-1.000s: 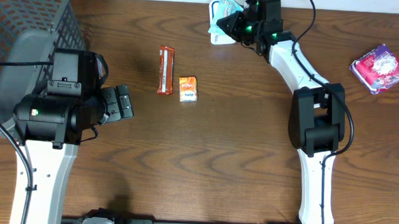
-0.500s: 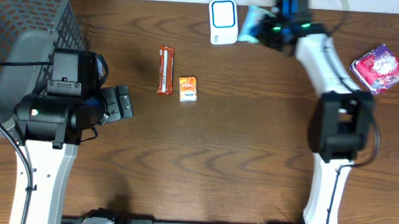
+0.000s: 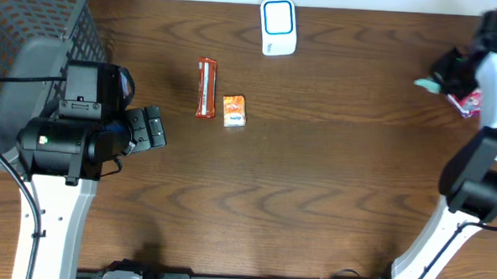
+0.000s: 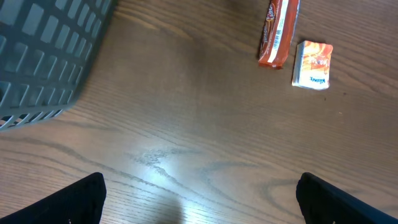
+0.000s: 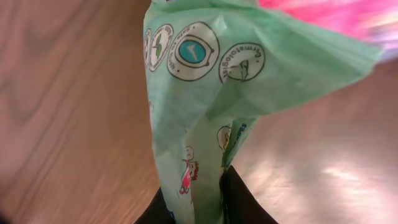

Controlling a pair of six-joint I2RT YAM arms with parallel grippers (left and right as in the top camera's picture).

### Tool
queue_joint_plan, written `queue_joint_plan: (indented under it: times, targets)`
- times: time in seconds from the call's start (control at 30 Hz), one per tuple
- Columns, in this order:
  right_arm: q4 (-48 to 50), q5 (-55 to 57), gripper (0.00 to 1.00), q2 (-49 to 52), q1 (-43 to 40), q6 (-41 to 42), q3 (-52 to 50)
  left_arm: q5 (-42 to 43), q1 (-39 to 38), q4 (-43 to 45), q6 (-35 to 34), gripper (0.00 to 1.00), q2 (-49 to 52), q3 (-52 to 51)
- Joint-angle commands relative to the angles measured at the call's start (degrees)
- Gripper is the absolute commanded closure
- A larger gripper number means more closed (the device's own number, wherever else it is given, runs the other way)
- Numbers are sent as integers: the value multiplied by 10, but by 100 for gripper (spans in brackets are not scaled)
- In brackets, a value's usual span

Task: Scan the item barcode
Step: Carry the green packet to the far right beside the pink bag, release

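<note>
At the far right edge of the table (image 3: 331, 177), my right gripper (image 3: 444, 78) is pinched narrow on a soft green packet (image 5: 205, 93). The wrist view shows the film bunched between the two fingers, with most of the pack flopping free above them. It hangs just over a pink packet (image 3: 470, 100) and is well apart from the scanner (image 3: 278, 27), which stands at the back edge near the middle. My left gripper (image 3: 152, 127) sits wide with nothing in it, near a basket (image 3: 35, 29). An orange snack bar (image 3: 206, 87) and a small orange box (image 3: 234, 110) lie ahead of it.

My main worry is the grip. I judge it to be a thin bite on slack film, so a quick swing could let the pack slide out or fold over. I can't find a barcode on the printed face that shows, so it may end up presented the wrong way round. With the pink packet so close beneath, lowering here could nudge it or snag it. I can't tell whether the two packs touch.
</note>
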Motion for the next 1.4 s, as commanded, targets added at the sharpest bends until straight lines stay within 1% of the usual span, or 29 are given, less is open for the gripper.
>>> queue_joint_plan:
  times: [0.0, 0.07, 0.23, 0.3, 0.4, 0.47, 0.57, 0.8, 0.87, 0.93, 1.0, 1.07, 1.1, 1.3, 1.37]
  targets:
    - [-8, 19, 99, -8, -37, 25, 6, -1, 1, -1, -7, 2, -1, 2]
    - [-12, 29, 99, -8, -56, 24, 6, -1, 1, -1, -7, 2, -1, 2]
    - [-31, 95, 99, -8, -97, 23, 6, -1, 1, -1, -7, 2, -1, 2]
    - [-31, 102, 99, -8, -106, 3, 4, -1, 1, -1, -7, 2, -1, 2]
    - [-17, 102, 99, -2, -112, -61, 3, -1, 1, -1, -7, 2, -1, 2]
    - [-13, 106, 99, 4, -112, -70, 3, -1, 1, -1, -7, 2, -1, 2]
    - [-10, 105, 99, 16, -112, -69, 3, -1, 1, -1, -7, 2, -1, 2]
    - [-20, 110, 99, 54, -119, 4, 3, -1, 1, -1, -7, 2, -1, 2]
    - [-20, 109, 99, 61, -120, 10, 3, -1, 1, -1, -7, 2, -1, 2]
    - [-14, 105, 99, 67, -120, 9, 3, -1, 1, -1, -7, 2, -1, 2]
    - [-2, 81, 99, 75, -119, -21, 3, -1, 1, -1, -7, 2, -1, 2]
    - [18, 22, 99, 80, -115, -68, 3, -1, 1, -1, -7, 2, -1, 2]
    - [22, 3, 99, 82, -113, -75, 3, -1, 1, -1, -7, 2, -1, 2]
    - [38, -44, 98, 82, -96, -89, 3, -1, 1, -1, -7, 2, -1, 2]
    - [37, -45, 94, 82, -92, -93, 3, -1, 1, -1, -7, 2, -1, 2]
